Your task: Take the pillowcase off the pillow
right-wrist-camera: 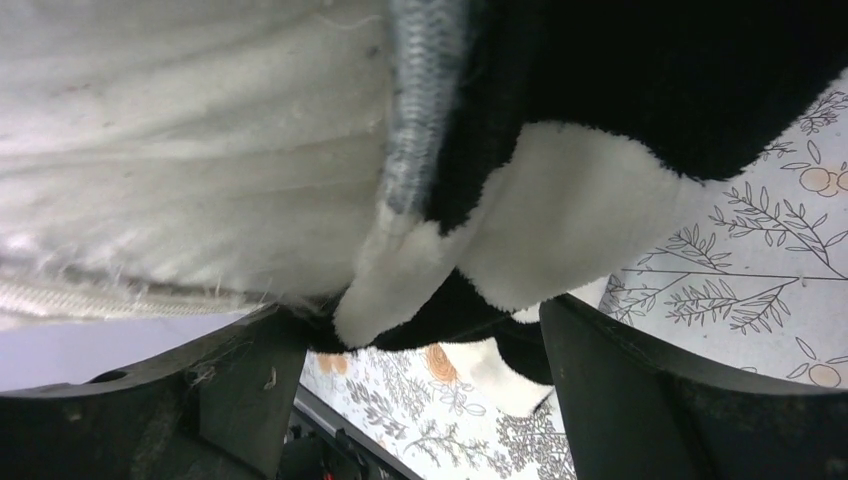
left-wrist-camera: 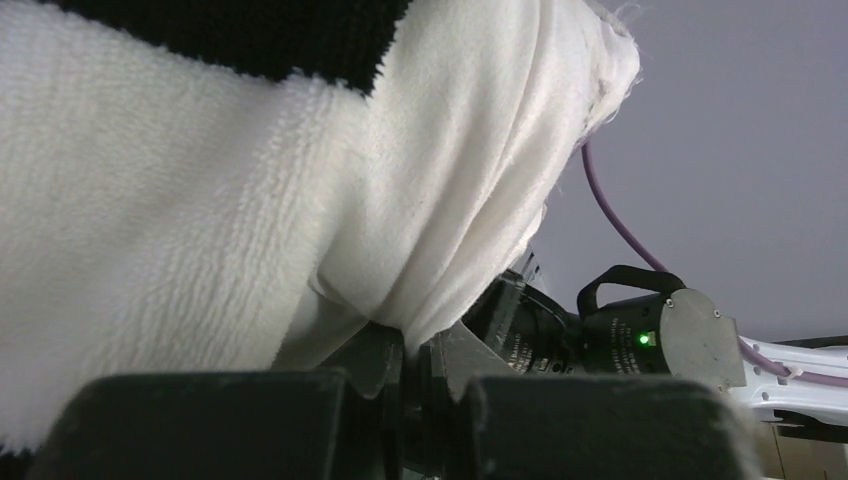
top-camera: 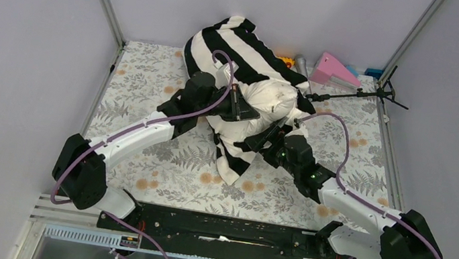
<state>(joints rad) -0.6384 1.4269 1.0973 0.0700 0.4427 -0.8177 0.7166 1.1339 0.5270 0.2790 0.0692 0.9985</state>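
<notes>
The pillowcase [top-camera: 242,46] lies mid-desk [top-camera: 152,78], partly peeled, with the cream pillow [top-camera: 273,98] bulging from its near end. The left end effector [left-wrist-camera: 412,352] is clamped on what looks like the pillow's smooth cloth. The right end effector [right-wrist-camera: 425,335] stands apart around a striped fold. Stripping is in hand: next, the right must close on that fold and pull away from the left's hold.

I see pillow [top-camera: 276,97] right of left gripper [top-camera: 248,110], behind right gripper [top-camera: 271,137]; pillowcase [top-camera: 244,50] behind both, tail left of right gripper.
</notes>
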